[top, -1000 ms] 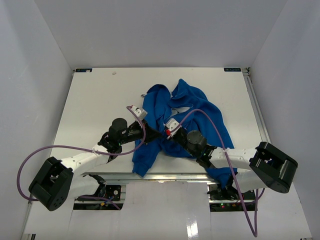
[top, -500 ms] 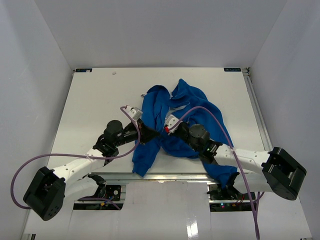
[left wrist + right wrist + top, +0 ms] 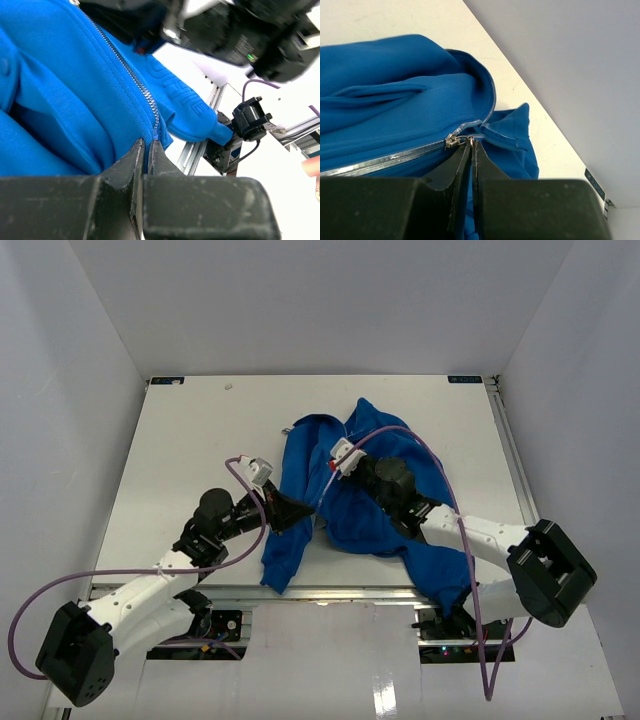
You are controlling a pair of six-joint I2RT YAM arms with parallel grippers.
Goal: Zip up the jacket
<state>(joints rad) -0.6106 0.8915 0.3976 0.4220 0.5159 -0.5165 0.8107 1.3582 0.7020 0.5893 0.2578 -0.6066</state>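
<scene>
One blue jacket [image 3: 400, 435] lies crumpled on the bench [image 3: 180, 440], right of its middle. You see two end effectors on its one zipper [image 3: 127, 70]. The left end effector [image 3: 146, 145] pinches the lower end, jaws narrow. The right end effector [image 3: 471, 145] is closed tight on the tab of the zipper slider [image 3: 452, 140].

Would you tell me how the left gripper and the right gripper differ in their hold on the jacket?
The left gripper pinches the zip's lower end; the right gripper pinches the pull tab beside the slider. The left sits nearer the table's front edge, the right farther up the jacket. Both are shut.
</scene>
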